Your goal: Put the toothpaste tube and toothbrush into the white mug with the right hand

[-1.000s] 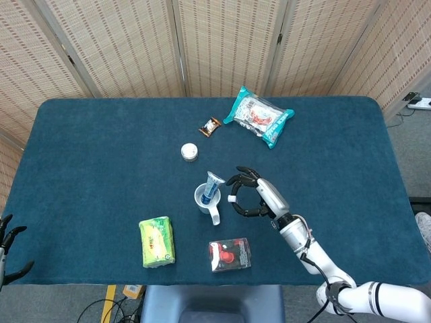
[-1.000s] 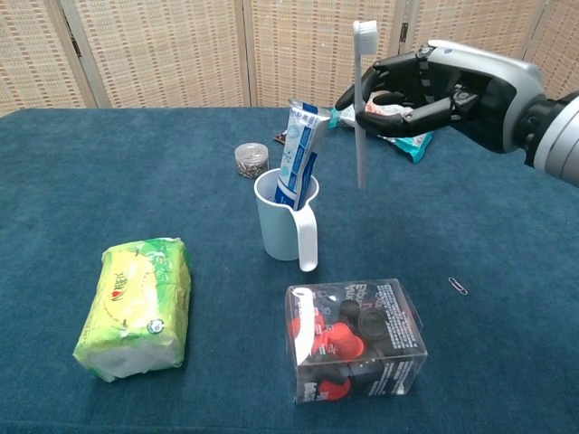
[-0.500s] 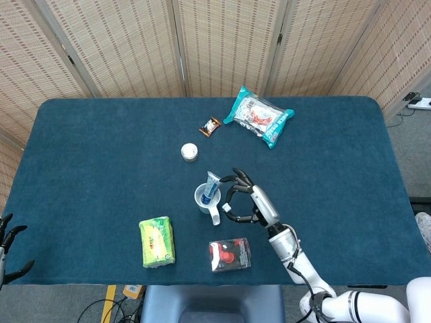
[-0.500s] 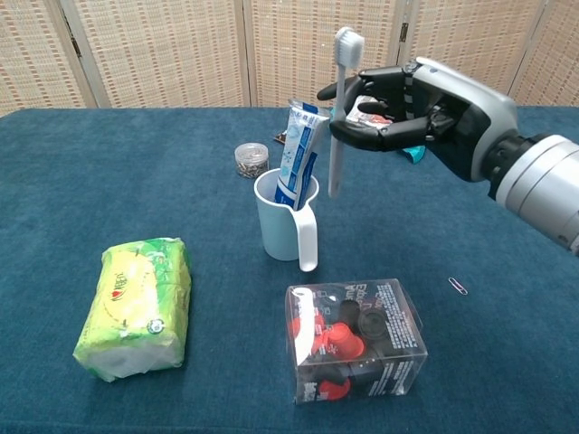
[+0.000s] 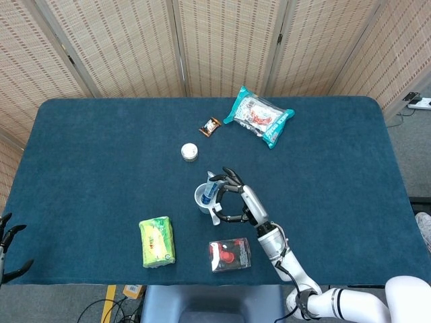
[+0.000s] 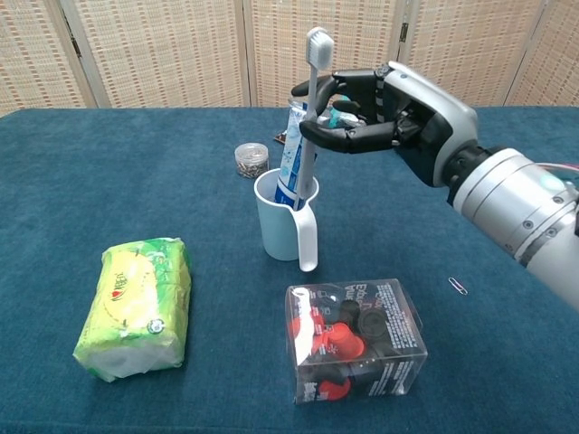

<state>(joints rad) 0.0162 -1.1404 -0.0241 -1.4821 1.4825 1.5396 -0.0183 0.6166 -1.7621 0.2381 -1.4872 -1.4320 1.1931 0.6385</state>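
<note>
While the right robot hand pinches the white toothbrush upright, bristles up, its lower end dips at the mug rim. Blue-and-white tube stands tilted inside the mug. Left robot hand at the worktop edge, fingers spread, empty.

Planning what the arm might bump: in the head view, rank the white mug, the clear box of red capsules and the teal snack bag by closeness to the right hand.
1. white mug, just left of the right hand.
2. clear box, toward the near edge.
3. teal snack bag, at the far side.
</note>
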